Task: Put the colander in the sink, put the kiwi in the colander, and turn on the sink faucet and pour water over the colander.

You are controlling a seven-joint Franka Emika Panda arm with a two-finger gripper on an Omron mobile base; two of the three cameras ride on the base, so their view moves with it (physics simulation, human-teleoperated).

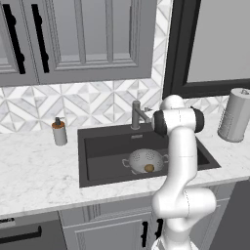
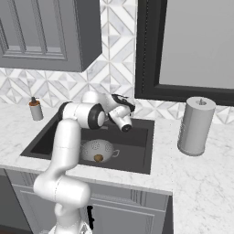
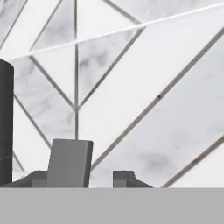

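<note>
Fingers (image 3: 83, 175) part-open against the faucet lever (image 3: 69, 162) — gripping or just nudging, cannot tell. Kiwi (image 1: 149, 168) already inside colander (image 1: 142, 158) in the sink (image 1: 97, 146). Faucet step underway — next, swing lever for water.

No readable text, labels, brands or nos. anywhere. Soap dispenser (image 1: 59, 132): plain, no label. Paper towel roll (image 2: 196, 126): blank, no print. Cabinet doors (image 1: 78, 39) and tile wall (image 3: 144, 87): patterns only. Dark strip at lower left could be an appliance panel (image 1: 24, 234), too blurry to tell any marking.
</note>
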